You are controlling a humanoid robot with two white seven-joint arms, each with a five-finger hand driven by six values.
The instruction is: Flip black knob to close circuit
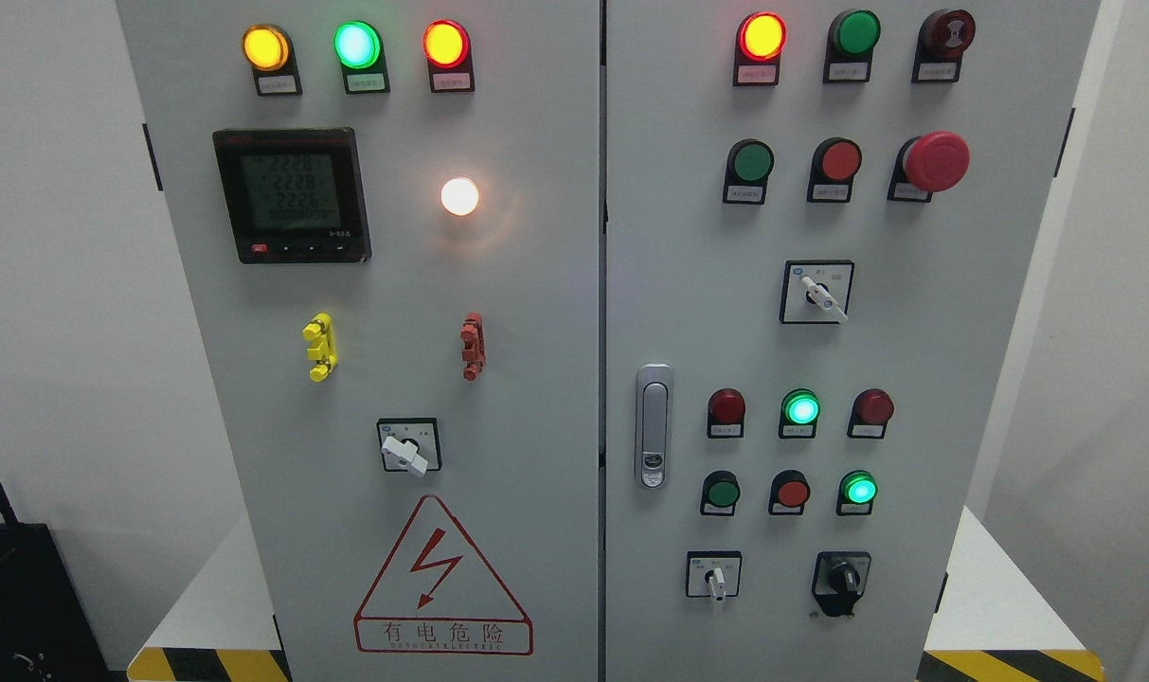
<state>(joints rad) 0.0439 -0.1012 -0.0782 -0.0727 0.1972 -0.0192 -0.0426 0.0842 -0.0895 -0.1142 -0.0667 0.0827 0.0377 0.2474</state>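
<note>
Head view shows the black knob (pixel 841 578) low on the right door (pixel 915 360), pointing down. Neither robot hand is in view, so their state cannot be told.

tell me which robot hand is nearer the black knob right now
Neither can be judged: no robot hand shows in the head view. The black knob sits at the lower right of the right cabinet door, so the right arm's side is likely closer.
</note>
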